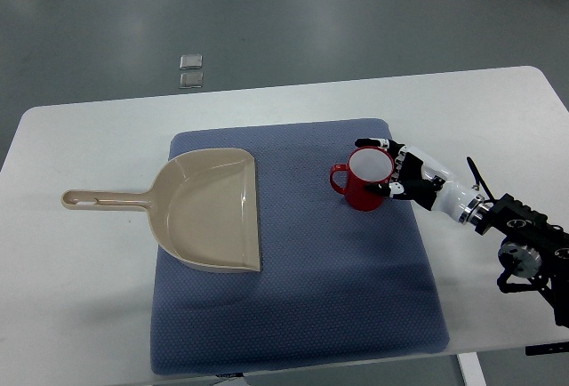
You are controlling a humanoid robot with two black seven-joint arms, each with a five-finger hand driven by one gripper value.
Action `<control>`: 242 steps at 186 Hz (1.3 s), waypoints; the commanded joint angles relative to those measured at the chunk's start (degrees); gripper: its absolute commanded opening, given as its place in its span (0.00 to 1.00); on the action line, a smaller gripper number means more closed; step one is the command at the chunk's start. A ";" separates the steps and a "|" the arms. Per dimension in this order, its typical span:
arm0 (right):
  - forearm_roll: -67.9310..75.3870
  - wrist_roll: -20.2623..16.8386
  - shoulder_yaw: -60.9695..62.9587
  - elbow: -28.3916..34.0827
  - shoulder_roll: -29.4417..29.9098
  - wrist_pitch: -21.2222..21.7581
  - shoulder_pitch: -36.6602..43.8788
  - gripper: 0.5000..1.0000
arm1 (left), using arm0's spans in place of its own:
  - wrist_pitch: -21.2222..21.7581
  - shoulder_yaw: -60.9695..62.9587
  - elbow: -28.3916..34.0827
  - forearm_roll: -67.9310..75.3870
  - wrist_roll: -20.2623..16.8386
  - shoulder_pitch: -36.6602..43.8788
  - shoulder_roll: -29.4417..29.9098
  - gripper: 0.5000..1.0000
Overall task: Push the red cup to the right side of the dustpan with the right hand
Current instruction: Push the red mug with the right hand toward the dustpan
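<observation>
The red cup [364, 183] stands upright on the blue mat [293, 315], right of the frame's centre, its white interior facing the camera and its handle pointing toward the left of the frame. The beige dustpan [209, 213] lies left of centre with its open mouth toward the cup and its handle reaching to the left edge; a strip of bare mat separates the two, so the cup already sits on the dustpan's right.

The right hand [404, 177] enters from the lower right of the frame and rests against the cup's right flank. Its fingers [373, 144] curve around the far and near sides without closing: a loose cupping contact, not a clenched grasp. The left hand is out of view.

Watch three risks. First, the contact is on the cup's right side, so any forward drive sends the cup toward the frame's left, into the dustpan's mouth instead of keeping it clear. Second, the fingertips touch around the cup's mid-height; a push there on a textured mat may tip the cup rather than slide it. Third, a fingertip hooked around the side could drag the cup when you retract.

Two small grey squares [190, 70] lie on the floor at upper centre, beyond the white table [80, 270].
</observation>
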 commanded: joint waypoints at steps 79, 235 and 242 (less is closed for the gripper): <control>0.01 0.00 -0.19 -1.47 2.84 -2.26 0.00 0.84 | -0.01 0.00 0.00 0.00 0.02 0.00 0.00 1.00; 0.10 0.00 -0.19 -1.47 6.53 -2.26 -0.09 0.84 | -0.01 0.00 0.00 0.00 0.02 0.00 0.00 1.00; 0.10 0.00 -0.19 -1.56 6.80 -2.26 -0.09 0.84 | -0.01 0.00 0.00 0.00 0.02 0.00 0.00 1.00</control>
